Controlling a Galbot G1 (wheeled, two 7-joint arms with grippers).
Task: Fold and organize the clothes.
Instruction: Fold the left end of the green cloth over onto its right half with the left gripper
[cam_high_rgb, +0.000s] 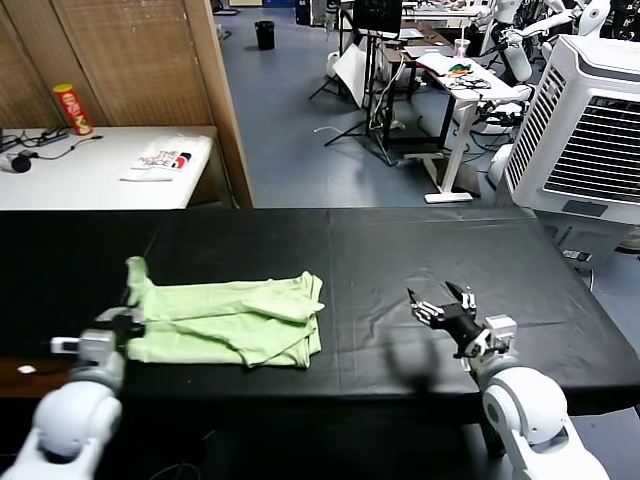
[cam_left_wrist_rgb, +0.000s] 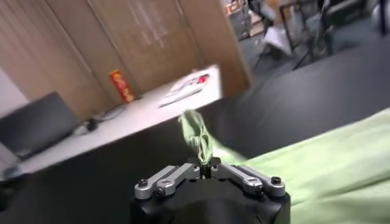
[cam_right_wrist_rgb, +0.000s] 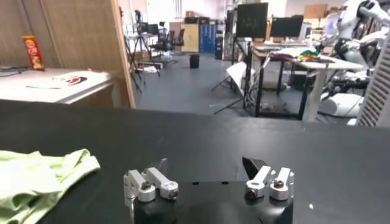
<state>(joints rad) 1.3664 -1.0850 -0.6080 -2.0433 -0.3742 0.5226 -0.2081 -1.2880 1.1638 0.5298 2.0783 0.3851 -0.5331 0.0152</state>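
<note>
The left gripper (cam_left_wrist_rgb: 206, 165) is clenched on a thin corner of the green shirt (cam_high_rgb: 232, 318), and this pinched strip of cloth rises straight up from between its jaws while the rest of the shirt spreads out beyond them and toward the other arm, lying partly folded on the black table (cam_high_rgb: 420, 250). The right gripper (cam_high_rgb: 443, 303) is released, its jaws standing wide apart with nothing between them, well above the table and well apart from the near edge of the shirt.
</note>
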